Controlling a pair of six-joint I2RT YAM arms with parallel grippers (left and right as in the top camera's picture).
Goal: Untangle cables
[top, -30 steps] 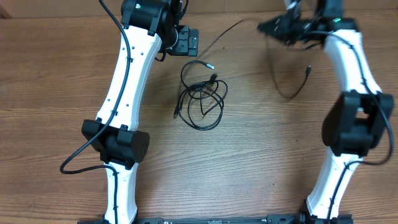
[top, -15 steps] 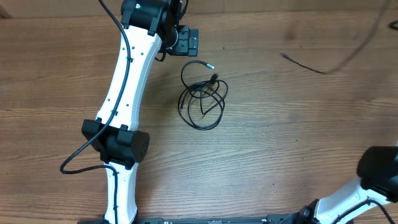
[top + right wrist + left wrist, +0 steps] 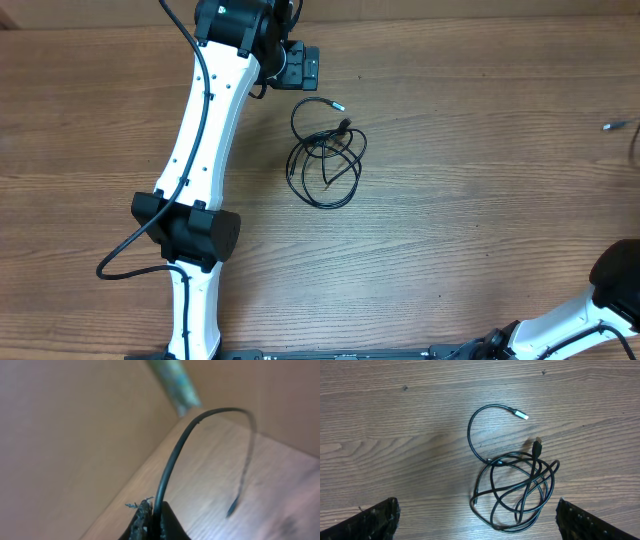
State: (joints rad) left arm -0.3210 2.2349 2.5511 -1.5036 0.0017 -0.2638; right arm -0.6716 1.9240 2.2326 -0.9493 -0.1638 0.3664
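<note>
Right gripper (image 3: 152,522): fingers pinched tight on thin black single cord (image 3: 170,462), held up near right edge of brown wood-grain table (image 3: 480,230), small plug end (image 3: 232,507) dangling free.
Left gripper (image 3: 306,68): jaws wide apart, empty, near table's far edge, just beside knotted bundle of thin black cords (image 3: 328,150).
Step, likely: set single cord aside. Lower plug first, lay cord straight along right edge, well apart from bundle, then release.
Risk: dropping from height, cord recoils.

A wooden table (image 3: 450,230) carries a loose tangle of black cables (image 3: 325,150).
</note>
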